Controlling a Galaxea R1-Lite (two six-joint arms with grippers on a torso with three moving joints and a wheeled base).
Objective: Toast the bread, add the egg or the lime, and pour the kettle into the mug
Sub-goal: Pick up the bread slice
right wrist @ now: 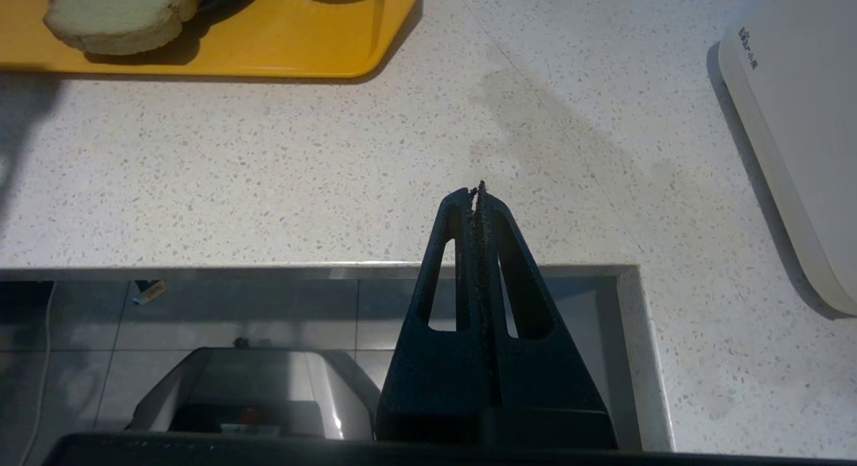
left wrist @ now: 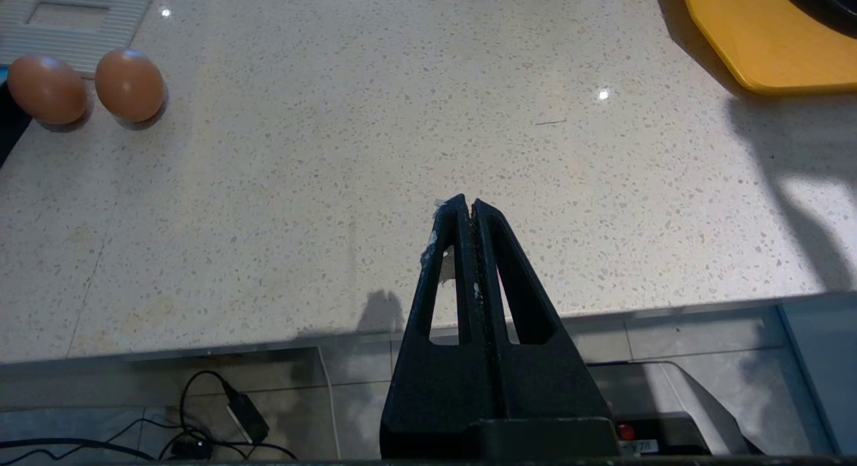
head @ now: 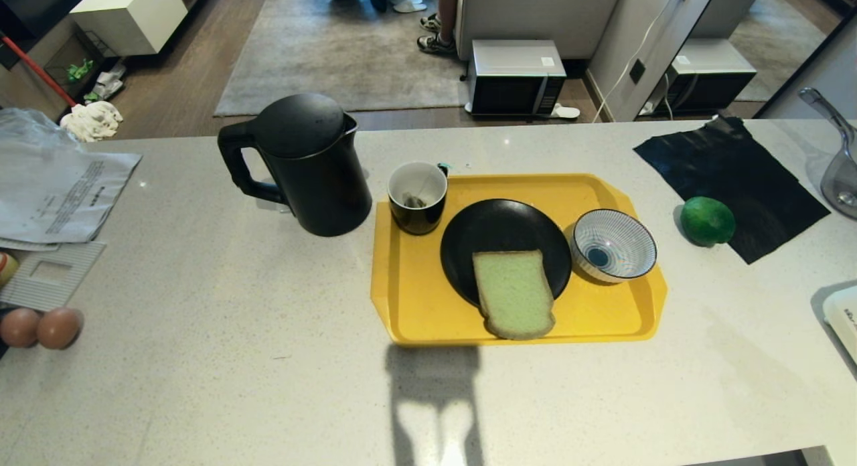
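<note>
Bread (head: 513, 293) laid half on black plate (head: 502, 235) on yellow tray (head: 415, 298); mug (head: 418, 197) stood at tray corner, kettle (head: 301, 163) beside it. Lime (head: 707, 221) set right of tray. Left gripper (left wrist: 467, 205) and right gripper (right wrist: 474, 195) held closed, empty, near counter (head: 201, 285) edge.

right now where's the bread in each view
Head view: the bread lies at the near edge of the black plate, overhanging onto the yellow tray.
Left wrist view: not in it; only a tray corner shows.
Right wrist view: the bread shows at the top left corner, on the tray.
Shared landmark: the yellow tray.
</note>
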